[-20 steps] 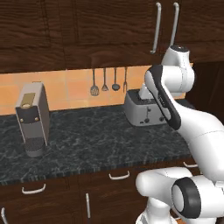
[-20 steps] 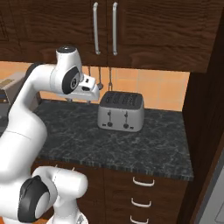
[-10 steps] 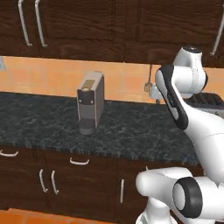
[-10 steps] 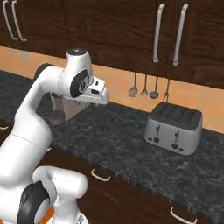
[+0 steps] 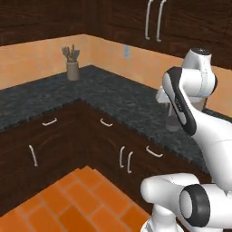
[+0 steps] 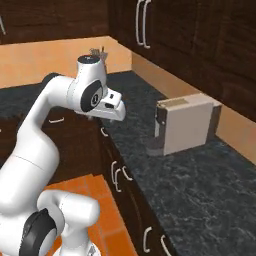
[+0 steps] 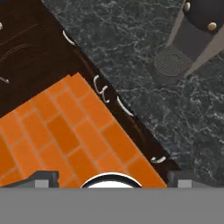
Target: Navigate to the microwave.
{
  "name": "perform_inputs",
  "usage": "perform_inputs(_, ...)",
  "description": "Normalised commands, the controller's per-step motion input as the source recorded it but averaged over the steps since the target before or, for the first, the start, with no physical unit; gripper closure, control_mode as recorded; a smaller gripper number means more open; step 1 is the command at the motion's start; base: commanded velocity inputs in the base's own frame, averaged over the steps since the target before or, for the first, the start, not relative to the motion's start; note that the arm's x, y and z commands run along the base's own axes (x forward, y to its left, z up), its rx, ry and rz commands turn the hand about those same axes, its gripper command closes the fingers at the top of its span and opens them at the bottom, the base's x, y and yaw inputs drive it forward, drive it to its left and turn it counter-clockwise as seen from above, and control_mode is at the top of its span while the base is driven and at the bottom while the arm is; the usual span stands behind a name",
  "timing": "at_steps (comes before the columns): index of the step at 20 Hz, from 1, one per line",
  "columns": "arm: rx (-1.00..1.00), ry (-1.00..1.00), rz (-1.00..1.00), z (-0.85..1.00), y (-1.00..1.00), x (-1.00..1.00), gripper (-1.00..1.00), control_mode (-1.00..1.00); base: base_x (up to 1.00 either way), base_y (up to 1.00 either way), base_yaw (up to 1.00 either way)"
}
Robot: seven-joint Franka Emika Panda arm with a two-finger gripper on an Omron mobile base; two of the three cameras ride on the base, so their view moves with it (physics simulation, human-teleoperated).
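Ahead of the base lies a counter corner [image 5: 86, 97] with a utensil crock [image 5: 72, 70]; the camera has swung left, dropping the toaster from view. Beside the gripper [image 6: 114, 111] stands the coffee machine [image 6: 185, 123]. Its fingers are apart.

Below your hand lies the orange tile floor [image 7: 65, 135]; ahead past the cabinet fronts [image 7: 39, 57] you meet the dark counter [image 7: 131, 52] and coffee machine [image 6: 185, 125].
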Motion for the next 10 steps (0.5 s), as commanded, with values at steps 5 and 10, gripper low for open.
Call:
perform_inputs(5, 0.00, 0.00, 0.00, 0.00, 0.00, 0.00, -1.00, 1.00, -0.02, 0.35, 0.97)
perform_inputs(10, 0.00, 0.00, 0.00, 0.00, 0.00, 0.00, -1.00, 1.00, -0.06, 0.29, 0.97)
